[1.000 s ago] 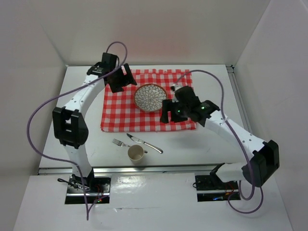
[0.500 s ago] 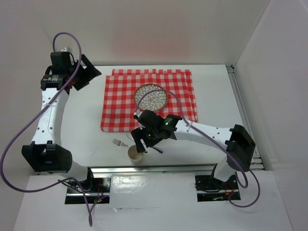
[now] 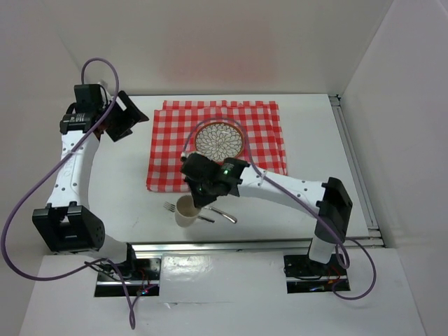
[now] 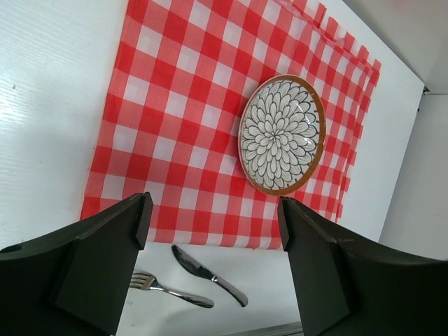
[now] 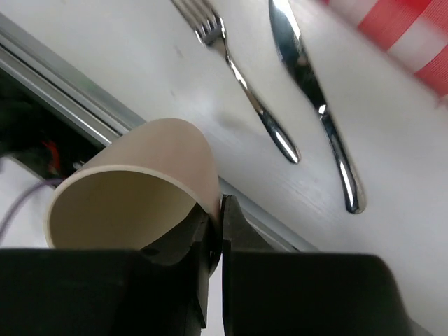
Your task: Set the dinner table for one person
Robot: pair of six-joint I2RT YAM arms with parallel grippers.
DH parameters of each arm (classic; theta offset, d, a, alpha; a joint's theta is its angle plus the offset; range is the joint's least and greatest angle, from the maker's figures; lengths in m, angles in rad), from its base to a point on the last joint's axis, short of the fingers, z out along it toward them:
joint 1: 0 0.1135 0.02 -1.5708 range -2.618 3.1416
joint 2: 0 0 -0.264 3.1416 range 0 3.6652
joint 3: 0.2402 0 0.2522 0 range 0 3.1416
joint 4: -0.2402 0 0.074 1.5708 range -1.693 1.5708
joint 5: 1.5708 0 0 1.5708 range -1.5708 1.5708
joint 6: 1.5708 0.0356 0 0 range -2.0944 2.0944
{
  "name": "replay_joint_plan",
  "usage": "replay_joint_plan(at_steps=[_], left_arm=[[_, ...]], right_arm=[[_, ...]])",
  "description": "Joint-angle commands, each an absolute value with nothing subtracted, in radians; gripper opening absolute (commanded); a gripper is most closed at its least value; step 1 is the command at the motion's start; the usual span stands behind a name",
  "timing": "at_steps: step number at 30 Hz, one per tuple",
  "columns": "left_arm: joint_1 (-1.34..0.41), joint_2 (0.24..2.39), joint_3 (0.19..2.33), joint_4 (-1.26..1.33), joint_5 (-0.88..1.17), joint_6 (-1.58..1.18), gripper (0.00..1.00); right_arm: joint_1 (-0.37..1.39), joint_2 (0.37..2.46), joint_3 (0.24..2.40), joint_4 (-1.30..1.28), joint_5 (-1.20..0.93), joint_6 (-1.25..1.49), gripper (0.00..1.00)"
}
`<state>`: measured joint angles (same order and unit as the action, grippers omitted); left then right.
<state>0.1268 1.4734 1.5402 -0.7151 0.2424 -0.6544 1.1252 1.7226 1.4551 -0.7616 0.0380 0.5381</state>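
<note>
The right claw (image 5: 215,222) is pinching the cup (image 5: 133,183) by its rim, one finger inside and one outside, likely so it can be carried; the cup is tilting in front of it. The fork (image 5: 238,77) and knife (image 5: 318,112) are lying just ahead on the dinner table (image 3: 315,140), the cloth (image 3: 168,161) and plate (image 3: 219,140) farther ahead. The left claw (image 4: 213,210) is hanging wide and empty, well apart.

A flower-patterned plate (image 4: 282,134) sits on the red-and-white checked cloth (image 4: 189,119). A knife (image 4: 208,274) and a fork (image 4: 168,290) lie on the bare white surface (image 4: 49,105) beside the cloth. The left gripper (image 4: 213,212) stands wide apart.
</note>
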Motion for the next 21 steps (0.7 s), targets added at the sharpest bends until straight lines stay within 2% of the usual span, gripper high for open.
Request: replay_joint_plan(at_steps=[1, 2, 5, 7, 12, 17, 21], left_arm=[[0.133, 1.431, 1.597, -0.713, 0.288, -0.626, 0.9], [0.133, 1.431, 1.609, -0.713, 0.288, -0.615, 0.9], [0.133, 1.431, 1.597, -0.713, 0.288, -0.615, 0.9], [0.133, 1.405, 1.562, -0.713, 0.288, -0.624, 0.9], [0.112, 1.313, 1.343, -0.6, 0.288, -0.646, 0.89], [0.075, 1.299, 1.287, -0.591, 0.298, -0.655, 0.89], [0.051, 1.299, 1.298, -0.601, 0.261, -0.644, 0.89]], right_arm=[[1.092, 1.719, 1.682, -0.98, 0.178, 0.563, 0.0], [1.038, 1.73, 1.778, -1.024, 0.207, 0.554, 0.0], [0.925, 1.779, 1.894, -1.124, 0.282, 0.52, 0.0], [0.768, 1.837, 2.009, -1.153, 0.31, 0.52, 0.0], [0.439, 1.956, 2.199, -1.057, 0.223, 0.485, 0.0], [0.286, 2.146, 2.38, -1.023, 0.169, 0.485, 0.0], [0.207, 2.226, 2.411, -0.96, 0.121, 0.497, 0.0]])
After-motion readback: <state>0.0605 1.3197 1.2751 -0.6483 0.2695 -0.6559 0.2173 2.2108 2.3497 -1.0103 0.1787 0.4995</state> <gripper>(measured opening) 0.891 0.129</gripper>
